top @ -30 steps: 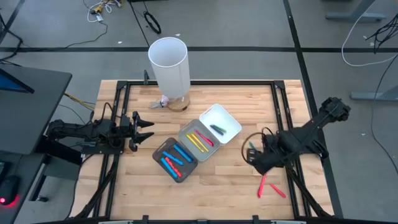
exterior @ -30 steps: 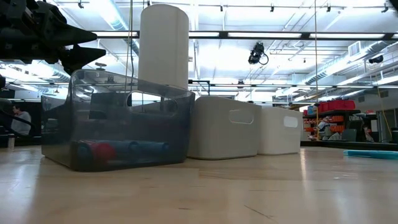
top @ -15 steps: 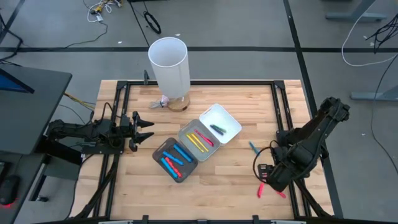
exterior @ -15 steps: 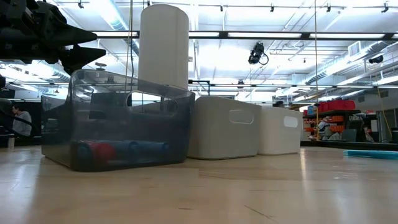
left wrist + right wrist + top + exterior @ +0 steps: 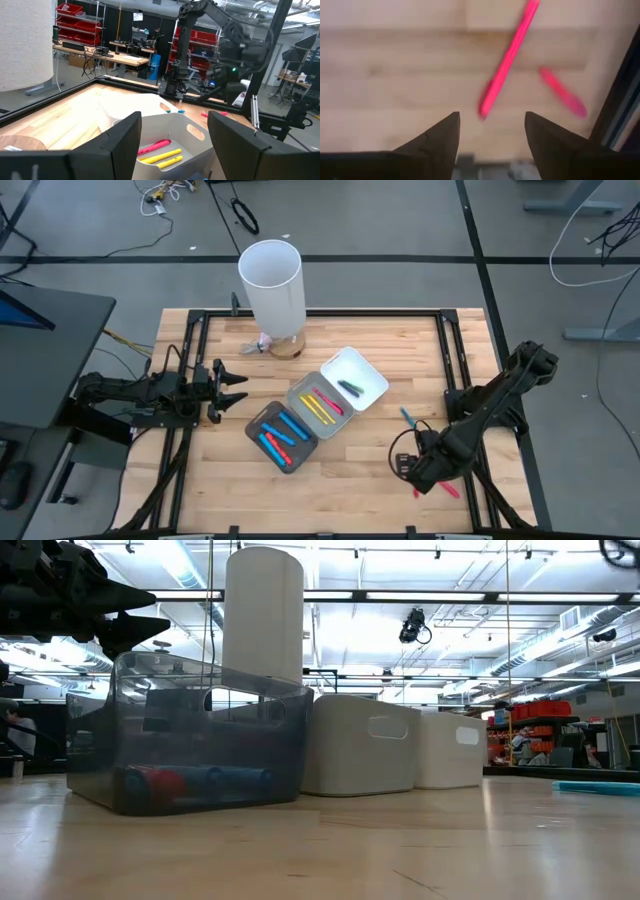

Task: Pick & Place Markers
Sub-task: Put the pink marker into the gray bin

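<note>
A: Presently, item one: two thin pink-red capped markers, lying loose on the bare wooden table top [image 5: 380, 430] at about five o'clock. Long pink-red marker [image 5: 509, 56], shorter pink-red marker [image 5: 562, 93], near each other but apart, close to the black table frame [image 5: 622, 95].

B: Gripper over them?

A: Right gripper [image 5: 408, 467], hanging over that corner with its dark fingers [image 5: 440, 137] spread wide and nothing between them. The long marker's end lies just ahead of the gap.

B: Advice for the pick?

A: My judgement: take the long one first, since it sits clear of the frame. Turn the wrist so the jaws cross its shaft rather than run along it, centre on its middle, descend until the tips nearly meet the wood, then close. A slim stick can roll or pivot if caught near an end.

B: Other stock?

A: One loose blue marker [image 5: 407, 418] at four o'clock. Sorted already: blue and red markers [image 5: 279, 435] in the dark translucent tray [image 5: 257, 420], yellow and pink markers [image 5: 321, 404] in the grey tray [image 5: 298, 394], dark green markers [image 5: 350, 389] in the white tray [image 5: 370, 370], all mid-table.

B: Destination?

A: Likely the tray already holding reds or pinks.

B: Left arm?

A: Left gripper [image 5: 237, 383] waits at nine o'clock, fingers parted, empty. Tall white cylinder [image 5: 271, 285] at twelve.
</note>
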Available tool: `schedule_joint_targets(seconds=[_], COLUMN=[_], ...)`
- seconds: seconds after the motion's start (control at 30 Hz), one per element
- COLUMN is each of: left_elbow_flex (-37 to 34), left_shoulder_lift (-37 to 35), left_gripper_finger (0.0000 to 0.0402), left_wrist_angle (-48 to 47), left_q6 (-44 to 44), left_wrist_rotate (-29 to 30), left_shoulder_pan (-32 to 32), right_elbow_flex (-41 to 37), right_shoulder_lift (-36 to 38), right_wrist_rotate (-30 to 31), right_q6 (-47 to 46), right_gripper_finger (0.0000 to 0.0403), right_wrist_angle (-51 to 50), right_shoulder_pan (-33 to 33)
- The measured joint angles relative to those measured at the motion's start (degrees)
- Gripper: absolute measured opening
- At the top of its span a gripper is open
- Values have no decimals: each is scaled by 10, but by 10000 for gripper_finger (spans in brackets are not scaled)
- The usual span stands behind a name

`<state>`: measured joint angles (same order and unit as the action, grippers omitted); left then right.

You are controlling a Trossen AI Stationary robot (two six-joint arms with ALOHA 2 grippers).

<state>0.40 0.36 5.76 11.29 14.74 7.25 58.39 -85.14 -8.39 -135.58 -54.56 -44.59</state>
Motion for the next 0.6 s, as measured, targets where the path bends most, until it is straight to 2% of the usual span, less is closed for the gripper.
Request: schedule_joint_targets(seconds=[0.23,0.6], left_elbow_flex=[0,0], left_shoulder_lift=[0,0], left_gripper_finger=[234,234], left_wrist_angle=[0,0], left_q6=[0,0], left_wrist_rotate=[0,0], left_shoulder_pan=[0,0], right_elbow_flex=[-65,-157], right_shoulder_lift=[0,0], right_wrist_rotate=[0,13], right_q6=[0,0], right_gripper_finger=[224,224], right_wrist_angle=[14,138], right_shoulder_pan=[13,21])
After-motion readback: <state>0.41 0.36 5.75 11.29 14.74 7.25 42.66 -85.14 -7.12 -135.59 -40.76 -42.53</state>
